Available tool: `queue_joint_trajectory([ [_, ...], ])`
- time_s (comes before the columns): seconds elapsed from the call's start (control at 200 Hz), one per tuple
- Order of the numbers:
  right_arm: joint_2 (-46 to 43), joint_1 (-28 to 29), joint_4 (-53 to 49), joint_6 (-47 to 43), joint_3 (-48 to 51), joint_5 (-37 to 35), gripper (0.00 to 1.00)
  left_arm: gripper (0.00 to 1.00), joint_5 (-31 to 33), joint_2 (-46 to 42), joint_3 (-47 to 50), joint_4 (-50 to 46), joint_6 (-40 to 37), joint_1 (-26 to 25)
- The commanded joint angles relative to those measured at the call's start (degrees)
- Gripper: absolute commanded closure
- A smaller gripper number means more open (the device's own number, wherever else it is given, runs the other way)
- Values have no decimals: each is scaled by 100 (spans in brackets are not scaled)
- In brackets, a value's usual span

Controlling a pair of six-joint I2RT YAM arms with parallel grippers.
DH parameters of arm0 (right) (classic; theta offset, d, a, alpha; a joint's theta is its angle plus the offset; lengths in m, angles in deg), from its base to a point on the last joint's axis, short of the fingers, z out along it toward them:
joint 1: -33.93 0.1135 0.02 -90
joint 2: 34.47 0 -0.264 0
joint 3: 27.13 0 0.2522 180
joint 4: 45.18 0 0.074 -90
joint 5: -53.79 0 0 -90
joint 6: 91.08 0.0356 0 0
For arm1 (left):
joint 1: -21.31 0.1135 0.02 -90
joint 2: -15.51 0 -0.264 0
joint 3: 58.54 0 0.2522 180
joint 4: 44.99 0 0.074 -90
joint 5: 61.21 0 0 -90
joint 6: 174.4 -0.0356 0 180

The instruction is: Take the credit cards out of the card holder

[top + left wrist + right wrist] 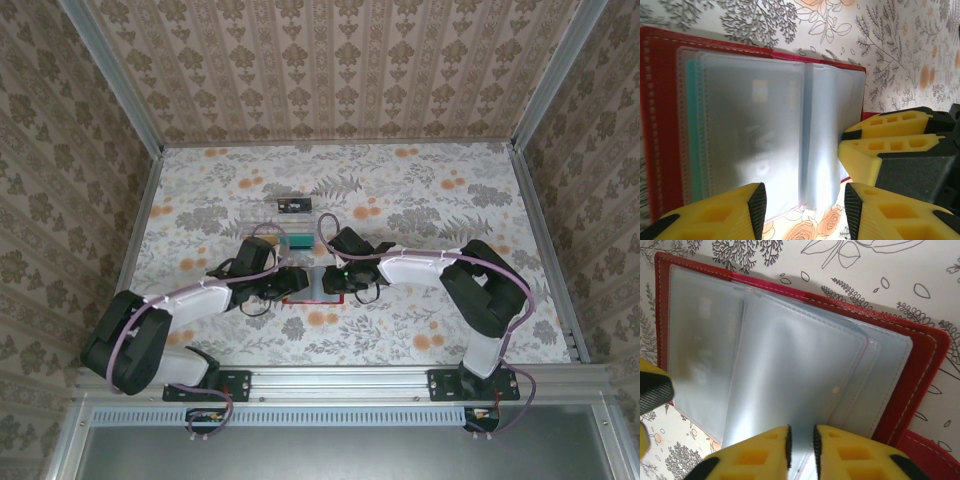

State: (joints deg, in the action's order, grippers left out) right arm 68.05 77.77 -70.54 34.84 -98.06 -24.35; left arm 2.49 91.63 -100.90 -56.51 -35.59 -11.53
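Red card holder (920, 370) lies open on the floral surface (450, 220), close to the middle of its near edge, with both arms over it. The right claw (801, 440) is opening over a clear sleeve (800, 370), pads partly apart; the left claw (805, 210) hangs spread over the pages, gripping nothing. A credit card (760, 100) shows dimly behind plastic, not yet drawn. The step appears to be leafing to a loaded pocket; next, the spread claw must catch that card's edge and slide it free
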Motion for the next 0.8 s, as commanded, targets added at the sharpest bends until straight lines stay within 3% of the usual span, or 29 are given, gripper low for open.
queue_joint_trajectory([
  [0.0, -318, 42, -456, -16, -41, -451, 74, 52, 421, -261, -155, -538, -217, 79],
  [0.195, -525, 16, -604, 28, 30, -586, 67, 52, 547, -257, -155, -754, -326, 118],
  [0.795, 54, -10, -520, 126, 57, -545, 68, 52, 371, 209, -162, -537, -373, 68],
])
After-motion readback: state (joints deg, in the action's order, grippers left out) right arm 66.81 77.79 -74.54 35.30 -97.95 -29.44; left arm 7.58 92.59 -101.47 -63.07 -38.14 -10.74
